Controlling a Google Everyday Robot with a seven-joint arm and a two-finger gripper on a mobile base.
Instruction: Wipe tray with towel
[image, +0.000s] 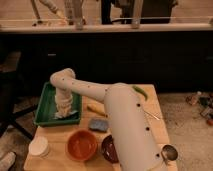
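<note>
The green tray (46, 104) sits at the table's back left corner. My arm reaches across from the lower right and bends down into it. The gripper (64, 109) points straight down inside the tray, near its front right part. A light-blue towel (69, 114) is bunched under and around the gripper's tip, pressed on the tray floor. The gripper is shut on the towel, whose folds hide the fingertips.
An orange bowl (81, 145) and a dark bowl (109, 148) stand at the table's front. A white cup (39, 146) is front left. A blue sponge (98, 124) and a yellow object (96, 109) lie right of the tray. A metal cup (168, 153) lies front right.
</note>
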